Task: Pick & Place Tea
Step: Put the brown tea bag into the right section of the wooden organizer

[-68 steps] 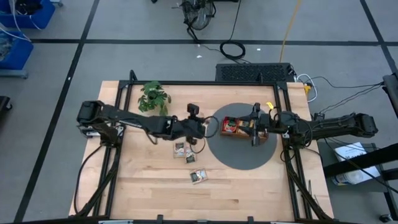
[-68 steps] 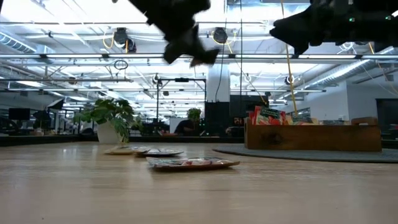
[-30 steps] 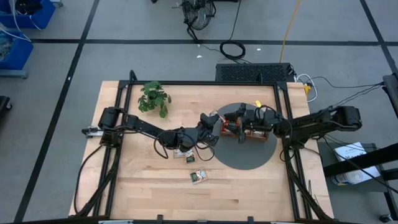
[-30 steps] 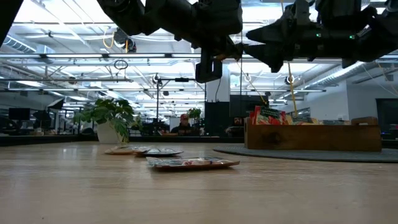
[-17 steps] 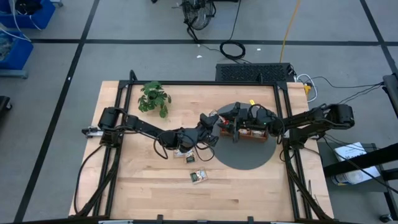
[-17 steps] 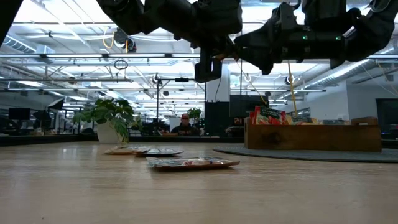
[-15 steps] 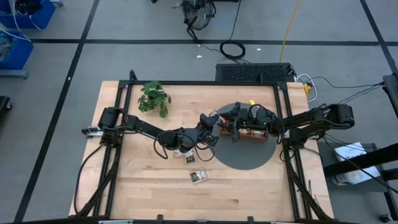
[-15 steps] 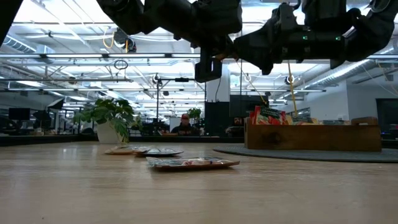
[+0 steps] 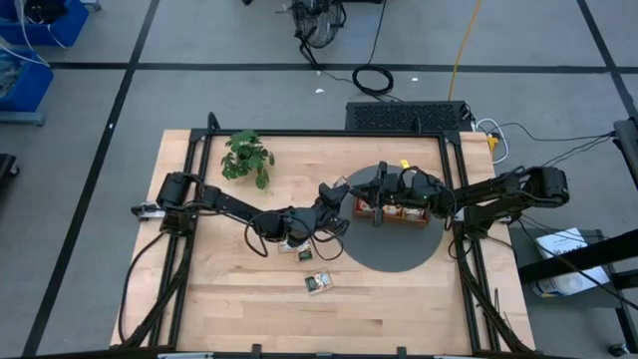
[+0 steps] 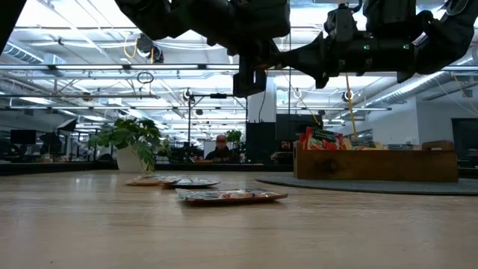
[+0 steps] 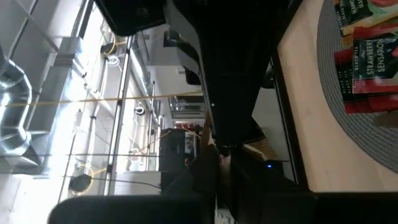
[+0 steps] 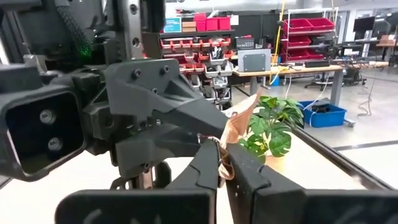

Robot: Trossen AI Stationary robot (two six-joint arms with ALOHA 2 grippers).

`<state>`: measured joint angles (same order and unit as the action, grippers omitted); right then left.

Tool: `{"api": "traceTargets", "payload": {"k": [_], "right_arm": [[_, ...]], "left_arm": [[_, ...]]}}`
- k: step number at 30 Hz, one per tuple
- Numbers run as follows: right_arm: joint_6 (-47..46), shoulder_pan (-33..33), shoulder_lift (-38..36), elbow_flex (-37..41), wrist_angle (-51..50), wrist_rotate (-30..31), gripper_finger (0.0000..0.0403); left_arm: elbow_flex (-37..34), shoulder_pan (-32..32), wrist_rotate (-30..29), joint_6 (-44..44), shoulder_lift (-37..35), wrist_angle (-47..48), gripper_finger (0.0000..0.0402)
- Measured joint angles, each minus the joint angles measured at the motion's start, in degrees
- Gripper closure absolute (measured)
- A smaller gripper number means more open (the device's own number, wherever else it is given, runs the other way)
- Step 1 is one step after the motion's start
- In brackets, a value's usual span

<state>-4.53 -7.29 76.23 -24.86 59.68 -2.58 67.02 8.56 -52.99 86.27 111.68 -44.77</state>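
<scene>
So both arms meet up in the air just off the plant-side end of the wooden tray [image 10: 373, 166], over the edge of the round grey mat [image 9: 384, 257] the tray sits on. The right gripper [image 12: 222, 158] has its two fingers pinched tight on one brownish tea sachet [image 12: 239, 124], and the left gripper [image 12: 206, 132] comes in nose to nose from the opposite side with its fingers down to a narrow gap and the same sachet sitting between them. So the sachet is in both grips at once, hanging well above the table and just beside that end of the tray, not inside it. From the low camera the two grippers are dark shapes up high, above the tray and a bit to the plant side of it. The tray itself has a bunch of sachets [image 10: 321, 140] standing up in the compartment nearest the grippers, red and green packs poking over the rim, some reading "Strawberry Sensation" [image 11: 373, 68]. Away from the tray, on the bare wood past the mat, more sachets lie flat: a pair close together [image 9: 291, 240] and a single one [image 9: 319, 284] farther from the tray. The little leafy plant [image 9: 247, 157] stands well apart from the tray near the far corner of the table.
</scene>
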Motion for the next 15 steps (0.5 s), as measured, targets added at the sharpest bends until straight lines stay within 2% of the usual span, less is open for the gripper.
{"api": "traceTargets", "payload": {"k": [5, 9, 11, 13, 15], "right_arm": [[1.7, 0.06, 0.0, -0.04, 0.4, -0.66, 0.0401], [2.22, 0.13, 0.0, -0.25, 0.6, -1.19, 0.0402], [2.26, 0.15, -0.27, -0.33, 0.63, -1.19, 0.0402], [2.7, 0.15, -1.26, -0.24, -0.62, -1.04, 0.0402], [3.37, 0.26, -2.33, 0.15, -4.66, -0.4, 0.0403]], "left_arm": [[0.0, 0.9, -2.53, -6.29, 0.0, -3.08, 0.0329], [0.0, 1.9, -6.65, -15.45, -1.45, -4.37, 0.0279], [0.0, 2.39, -9.51, -20.14, -3.31, -4.28, 0.025], [0.0, 2.85, -14.89, -23.59, -5.33, -4.32, 0.022], [0.04, 3.33, -18.32, -25.98, -7.96, -4.9, 0.0194]]}}
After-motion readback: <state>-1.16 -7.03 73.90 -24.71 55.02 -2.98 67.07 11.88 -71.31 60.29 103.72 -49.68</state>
